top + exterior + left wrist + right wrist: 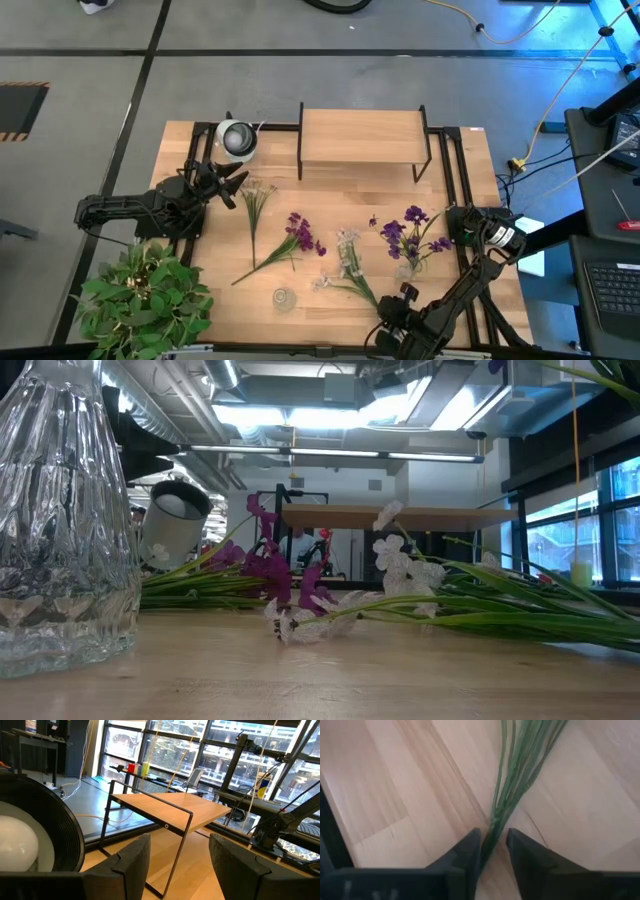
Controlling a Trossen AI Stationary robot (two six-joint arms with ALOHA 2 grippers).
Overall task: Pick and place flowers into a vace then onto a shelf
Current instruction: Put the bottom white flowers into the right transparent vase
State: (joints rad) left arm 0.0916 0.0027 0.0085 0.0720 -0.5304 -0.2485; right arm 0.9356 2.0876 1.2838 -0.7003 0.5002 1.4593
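Right claw [493,851] astride flower stems [512,785], lengthwise ahead.

The glass vase [62,520] in the low view is cut off by the top and left edges, so its mouth and full width go unseen; from above it shows only as a faint clear ring [284,297], too small to read. Past the vase, the flowers [300,585] overlap so that single stems cannot be told apart, and the shelf [400,516] legs are partly hidden behind them. The right gripper [493,851] straddles a green stem whose blossoms lie beyond the top edge; whether the fingers touch it cannot be told. The white lamp [30,840] beside the left gripper [180,855] is cropped.
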